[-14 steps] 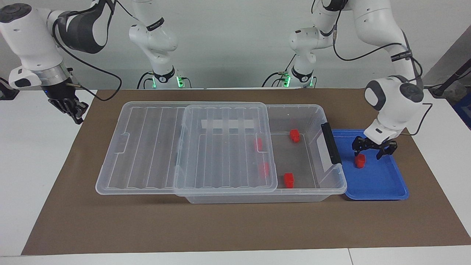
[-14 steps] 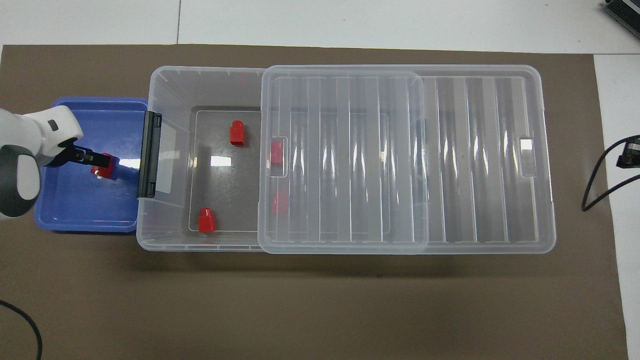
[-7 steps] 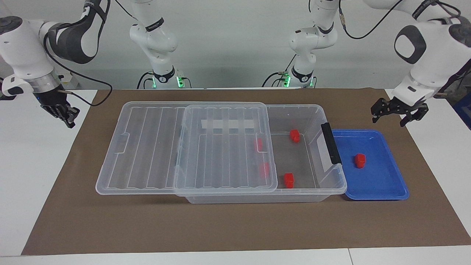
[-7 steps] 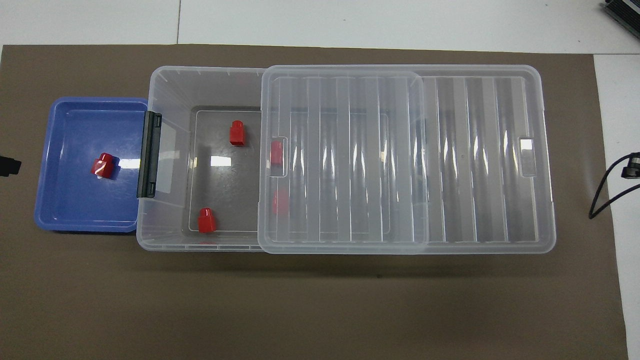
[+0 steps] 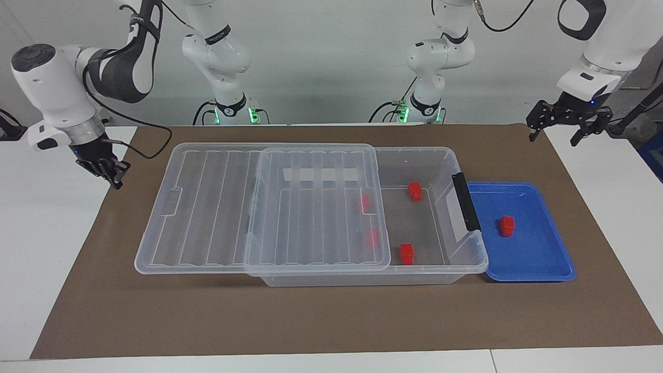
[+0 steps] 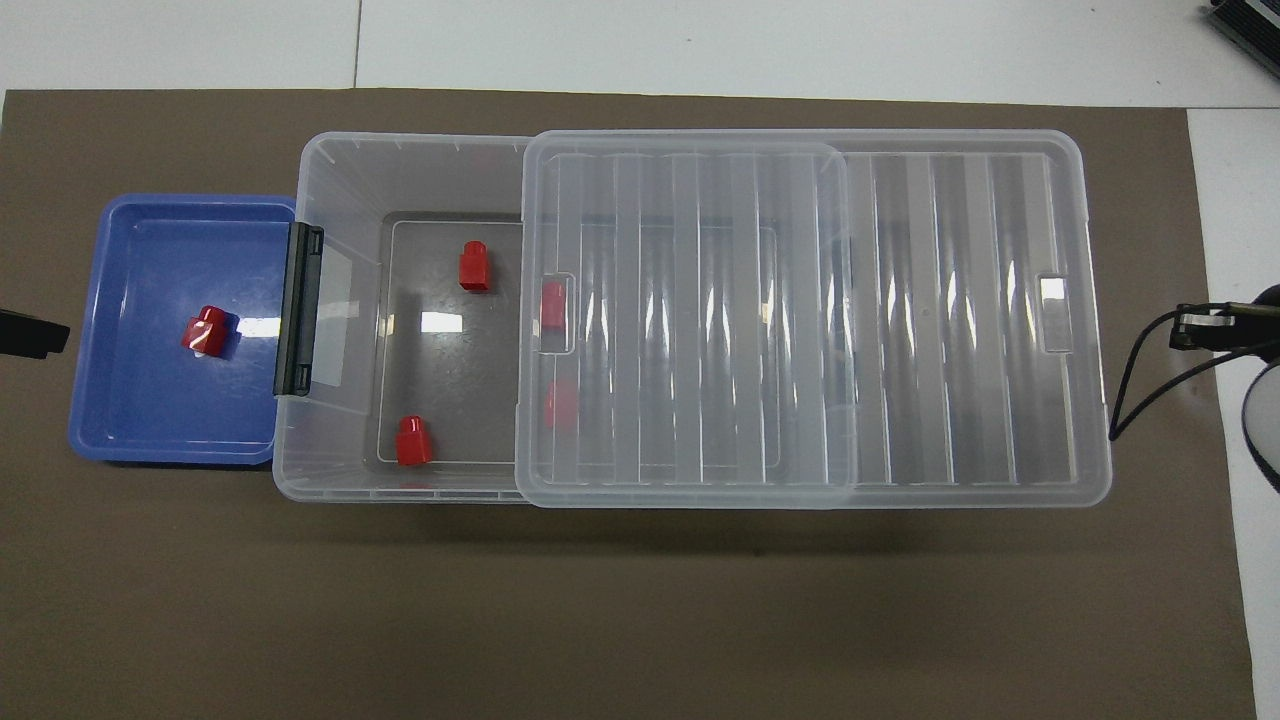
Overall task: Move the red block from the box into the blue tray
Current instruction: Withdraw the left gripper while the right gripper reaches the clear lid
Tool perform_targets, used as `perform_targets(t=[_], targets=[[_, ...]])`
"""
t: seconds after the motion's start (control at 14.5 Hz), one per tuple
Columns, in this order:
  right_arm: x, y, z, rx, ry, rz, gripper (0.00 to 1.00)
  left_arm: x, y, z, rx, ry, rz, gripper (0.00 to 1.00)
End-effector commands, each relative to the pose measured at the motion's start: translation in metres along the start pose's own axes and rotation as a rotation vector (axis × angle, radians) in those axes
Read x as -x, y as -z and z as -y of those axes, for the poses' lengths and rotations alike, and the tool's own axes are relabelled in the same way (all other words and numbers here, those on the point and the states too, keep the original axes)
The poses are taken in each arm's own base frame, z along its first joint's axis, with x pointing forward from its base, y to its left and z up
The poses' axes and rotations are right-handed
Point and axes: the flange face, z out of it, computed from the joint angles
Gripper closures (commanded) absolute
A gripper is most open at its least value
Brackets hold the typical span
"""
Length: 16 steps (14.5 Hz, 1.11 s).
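Note:
One red block [image 5: 506, 226] lies alone in the blue tray [image 5: 538, 259], which stands against the box's latch end at the left arm's end of the table. It also shows in the overhead view [image 6: 204, 331], in the tray [image 6: 150, 420]. The clear box [image 5: 440, 171] holds several more red blocks: two in the uncovered part [image 5: 414, 190] [image 5: 406, 254] and two under the lid [image 5: 207, 207], which is slid toward the right arm's end. My left gripper [image 5: 553, 136] is open and empty, raised over the mat's corner at the left arm's end. My right gripper [image 5: 110, 173] hangs over the mat's edge at the right arm's end.
A black latch [image 5: 466, 202] sits on the box end beside the tray. A brown mat [image 5: 331, 316] covers the table. A cable [image 6: 1150, 390] hangs by the right arm's end of the box.
My left gripper has let go of the red block in the tray, risen and drawn back toward the robots, open. My right gripper has shifted a little toward the box.

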Motion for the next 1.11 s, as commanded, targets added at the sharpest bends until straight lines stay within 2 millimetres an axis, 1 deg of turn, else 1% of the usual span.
perform_targets(t=[0.0,0.07,0.14,0.28,0.41,0.48,0.55,0.62,0.69,0.76,0.9,1.04], targets=[[0.003,-0.003,0.025,-0.036,0.063,-0.001,1.0,-0.004,-0.007,-0.017,0.024,0.01,0.043,0.0],[0.005,-0.006,0.029,-0.038,0.07,0.005,1.0,-0.01,-0.011,-0.029,0.033,-0.003,0.07,0.0],[0.007,-0.007,0.033,-0.039,0.088,0.005,1.0,-0.015,-0.019,-0.029,0.035,0.021,0.103,0.0],[0.011,-0.012,0.035,-0.038,0.104,0.009,1.0,-0.013,-0.008,-0.029,0.035,0.04,0.118,0.0],[0.012,-0.012,0.048,-0.042,0.127,0.011,1.0,-0.006,-0.001,-0.032,0.041,0.038,0.126,0.0],[0.012,-0.012,0.05,-0.042,0.13,0.009,1.0,-0.004,-0.001,-0.033,0.042,0.038,0.132,0.0],[0.012,-0.011,0.057,-0.056,0.136,0.009,1.0,-0.003,0.002,-0.035,0.042,0.037,0.123,0.0],[0.013,-0.011,0.068,-0.075,0.144,0.009,1.0,0.0,0.002,-0.036,0.044,0.035,0.128,0.0],[0.013,-0.009,0.075,-0.094,0.142,0.007,1.0,0.001,0.003,-0.033,0.044,0.04,0.125,0.0],[0.015,-0.009,0.087,-0.106,0.156,0.009,1.0,0.001,0.004,-0.029,0.041,0.046,0.114,0.0],[0.019,-0.008,0.115,-0.113,0.206,0.009,1.0,0.005,0.003,-0.022,0.042,0.061,0.117,0.0],[0.026,-0.006,0.145,-0.118,0.253,0.013,1.0,0.005,0.003,-0.02,0.041,0.064,0.115,0.0]])
